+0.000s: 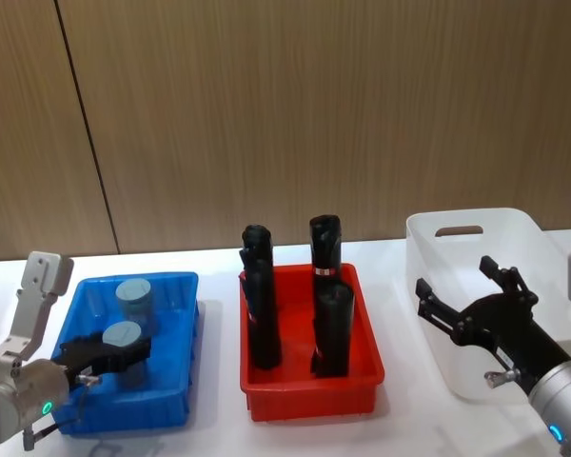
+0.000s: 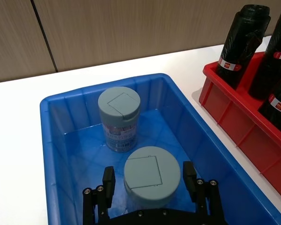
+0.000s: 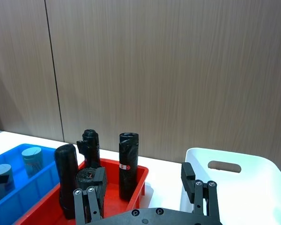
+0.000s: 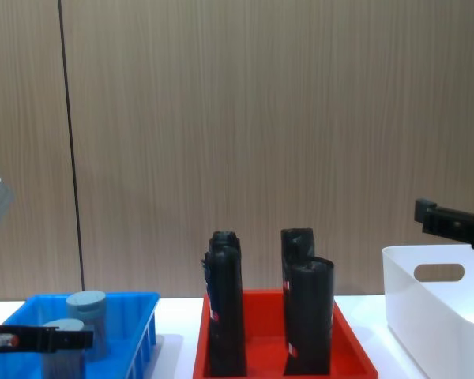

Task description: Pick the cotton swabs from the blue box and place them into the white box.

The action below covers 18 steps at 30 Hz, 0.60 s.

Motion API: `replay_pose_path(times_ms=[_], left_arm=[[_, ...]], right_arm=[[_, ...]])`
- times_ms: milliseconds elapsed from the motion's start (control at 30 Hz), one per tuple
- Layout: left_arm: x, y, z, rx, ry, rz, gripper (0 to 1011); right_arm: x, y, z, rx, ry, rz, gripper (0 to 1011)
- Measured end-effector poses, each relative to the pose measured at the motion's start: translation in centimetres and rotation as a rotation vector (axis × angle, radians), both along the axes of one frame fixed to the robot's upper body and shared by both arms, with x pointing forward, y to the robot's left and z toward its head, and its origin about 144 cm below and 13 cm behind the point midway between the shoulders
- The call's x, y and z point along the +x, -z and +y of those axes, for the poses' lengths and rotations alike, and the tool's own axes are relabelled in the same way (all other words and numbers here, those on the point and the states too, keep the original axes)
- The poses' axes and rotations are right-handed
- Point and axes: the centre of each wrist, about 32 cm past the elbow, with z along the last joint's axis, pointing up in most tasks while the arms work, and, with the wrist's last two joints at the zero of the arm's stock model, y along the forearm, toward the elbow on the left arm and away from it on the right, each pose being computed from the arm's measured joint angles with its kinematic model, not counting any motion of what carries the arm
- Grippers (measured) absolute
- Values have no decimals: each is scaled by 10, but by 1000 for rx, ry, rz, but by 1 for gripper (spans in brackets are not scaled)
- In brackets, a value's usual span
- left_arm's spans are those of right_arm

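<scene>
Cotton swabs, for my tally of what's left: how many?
2 jars, both in the blue box: one inside the open left gripper, one behind it. The white box may hide others.

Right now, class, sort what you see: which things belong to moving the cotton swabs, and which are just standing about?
Belongs to the job:
- near cotton swab jar and rear cotton swab jar, both in the blue box
- white box
- left gripper, fingers open either side of the near jar
- right gripper, open at the white box

Just standing about:
- red tray
- black packs upright in it
</scene>
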Motion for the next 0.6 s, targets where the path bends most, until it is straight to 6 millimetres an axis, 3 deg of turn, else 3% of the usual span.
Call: replay_pose_path(times_ms=[133, 300, 600], left_arm=[[2, 0, -1, 4, 2, 3, 864], [3, 0, -2, 10, 4, -4, 686], [-2, -5, -5, 33, 1, -54, 670]], right_arm=[[0, 0, 0, 0, 0, 0, 1002], [0, 0, 0, 0, 0, 0, 1002], [0, 0, 0, 0, 0, 0, 1002]])
